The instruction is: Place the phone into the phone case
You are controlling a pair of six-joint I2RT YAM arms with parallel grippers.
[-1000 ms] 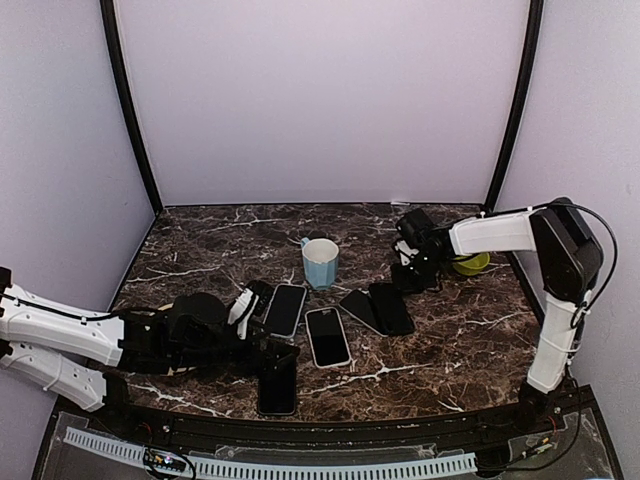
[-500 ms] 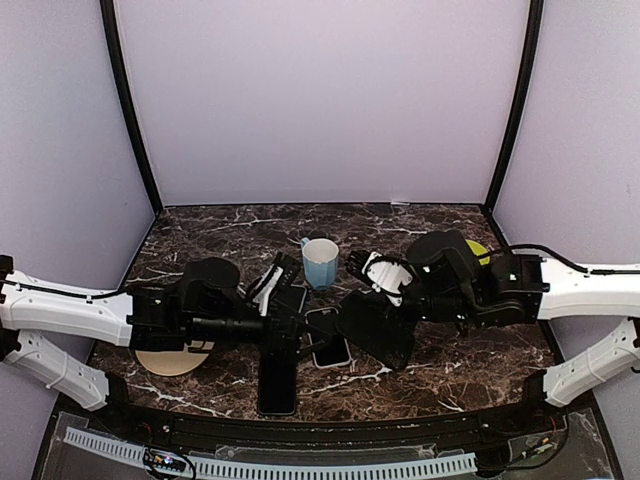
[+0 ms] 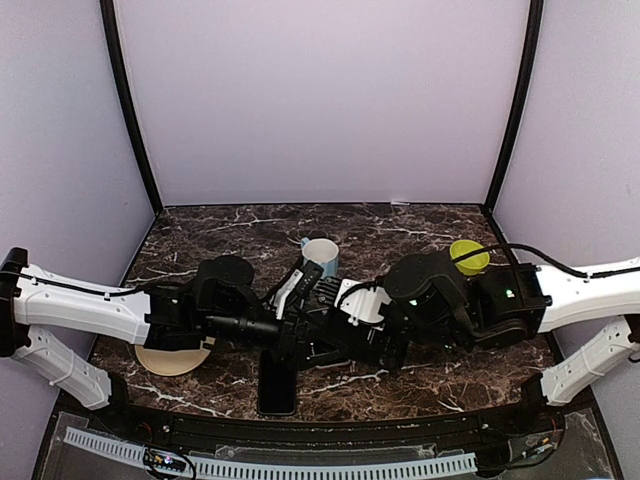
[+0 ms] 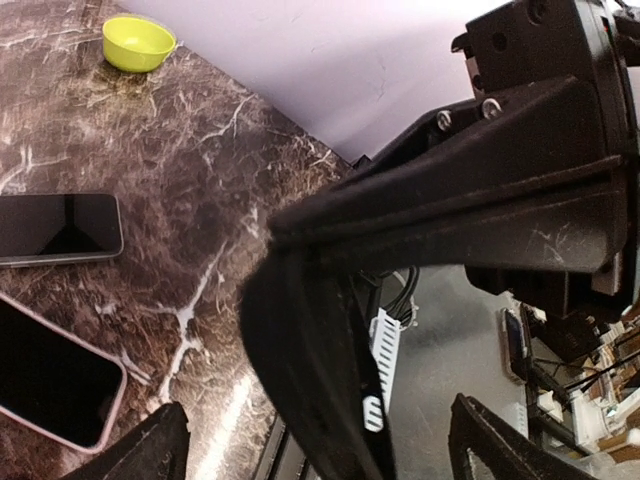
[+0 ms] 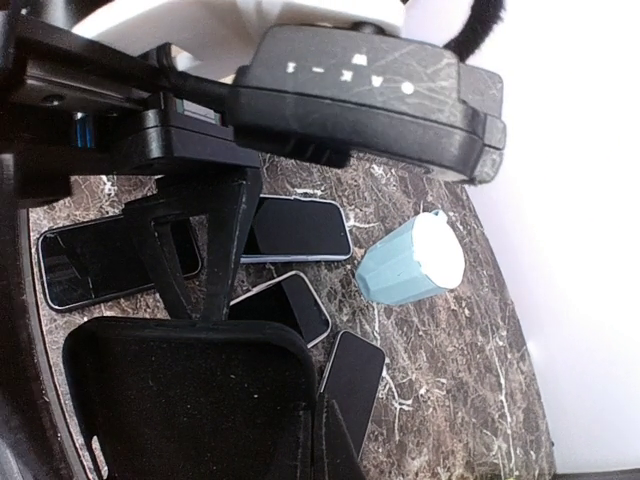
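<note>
The right pincer (image 3: 338, 335) holds the case (image 5: 190, 400) aloft over the worktop (image 3: 200, 240); the left pincer (image 4: 320, 438) gapes wide at its rim, gripping nothing; the phones (image 5: 295, 228) lie flat below, none yet fitted. The case looks light and bendy, likely to flex; a phone is probably stiff and slick, best pinched across its long edges.

The right gripper (image 3: 350, 328) carried the phone case (image 5: 190, 400) toward 9 o'clock. The left gripper (image 3: 305, 324) advanced toward 3 o'clock, meeting it.
</note>
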